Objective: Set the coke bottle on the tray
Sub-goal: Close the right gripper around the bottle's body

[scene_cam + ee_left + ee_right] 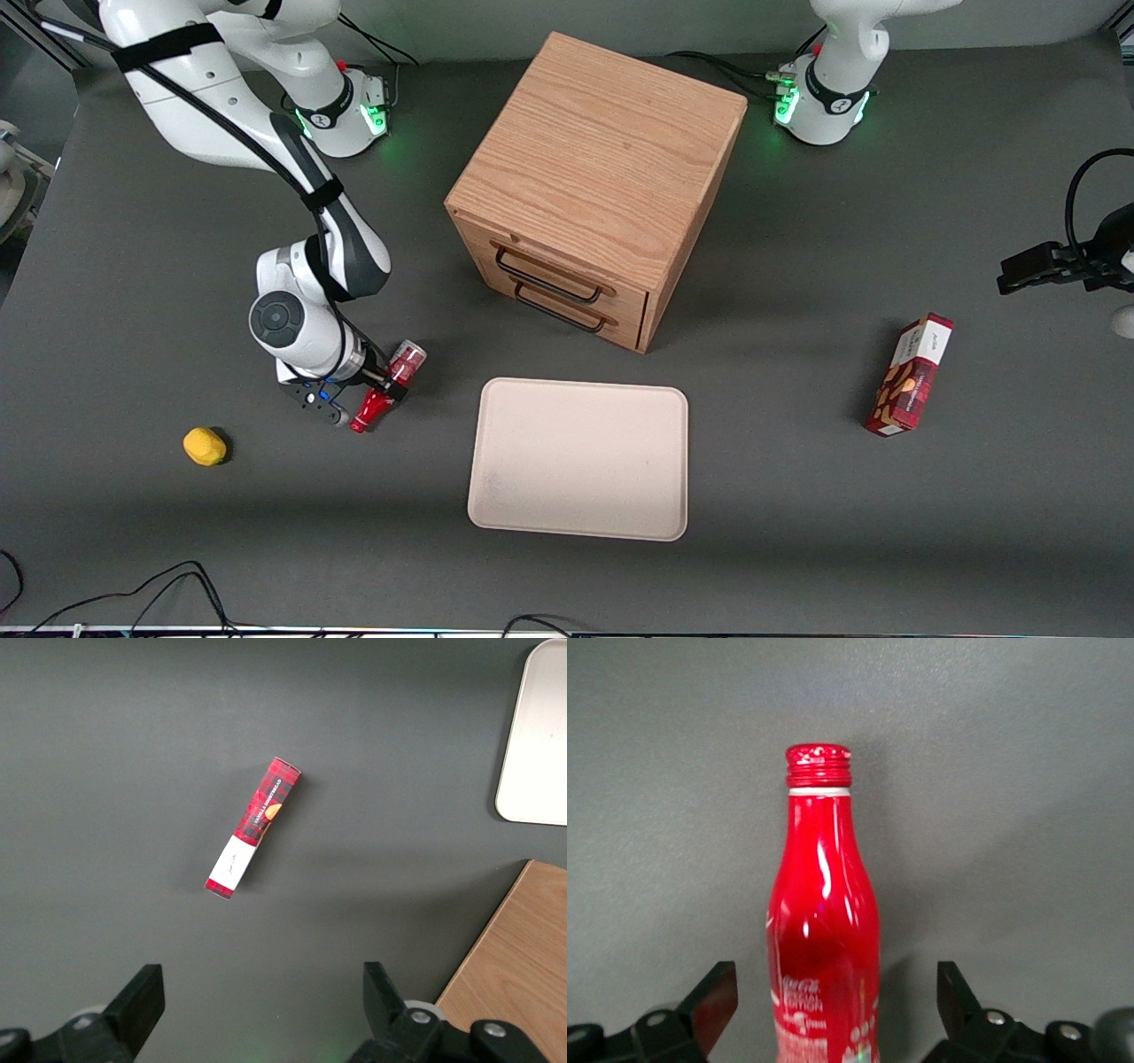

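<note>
The coke bottle is small, slim and red, and lies on the dark table toward the working arm's end, with its red cap nearer the front camera and its base farther. My right gripper is low over the bottle's middle. In the right wrist view the gripper is open, with one finger on each side of the bottle and a gap at each side. The beige tray lies flat beside the bottle, toward the table's middle, with nothing on it.
A wooden two-drawer cabinet stands farther from the camera than the tray. A yellow lemon-like object lies near the gripper. A red snack box lies toward the parked arm's end and shows in the left wrist view, as does the tray's corner.
</note>
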Robot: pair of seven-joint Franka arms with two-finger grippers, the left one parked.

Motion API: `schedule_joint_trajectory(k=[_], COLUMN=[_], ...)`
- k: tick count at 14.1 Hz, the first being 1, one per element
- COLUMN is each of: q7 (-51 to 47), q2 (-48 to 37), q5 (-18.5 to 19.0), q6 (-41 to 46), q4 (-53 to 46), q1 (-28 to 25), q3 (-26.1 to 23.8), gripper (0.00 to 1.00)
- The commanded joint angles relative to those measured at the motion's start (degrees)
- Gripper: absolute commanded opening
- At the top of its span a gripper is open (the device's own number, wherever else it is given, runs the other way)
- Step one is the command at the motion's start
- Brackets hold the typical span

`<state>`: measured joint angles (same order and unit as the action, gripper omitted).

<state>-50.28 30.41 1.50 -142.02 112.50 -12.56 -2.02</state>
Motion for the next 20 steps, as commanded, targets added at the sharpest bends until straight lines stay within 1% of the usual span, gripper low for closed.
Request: schedule_joint_trajectory(k=[1,7,8,9,17,19,20], q7=[-3.34,-4.57,-4.65,-5.00,-5.01,-3.61,-1.51], q2=[1.49,2.37,2.37,2.28,1.59,-1.39,-3.93], q5=[1.57,1.57,1.84,1.93,2.19,2.28,2.37], q6=[-2.91,-3.53,-3.53,-3.53,-3.27,-0.21,4.59], q4=[-0.17,-0.44,-0.35,-0.26,-0.26,-0.43,-0.96], q1=[-0.10,-1.06,-1.06,-1.06,-1.06,-0.89,-0.45], q3=[-0.18,-0.09,-0.09,-0.09,-0.09,-0.09,-0.09], gripper=[1.00,0.99,0.75,0.01,0.00,0.00,0.00])
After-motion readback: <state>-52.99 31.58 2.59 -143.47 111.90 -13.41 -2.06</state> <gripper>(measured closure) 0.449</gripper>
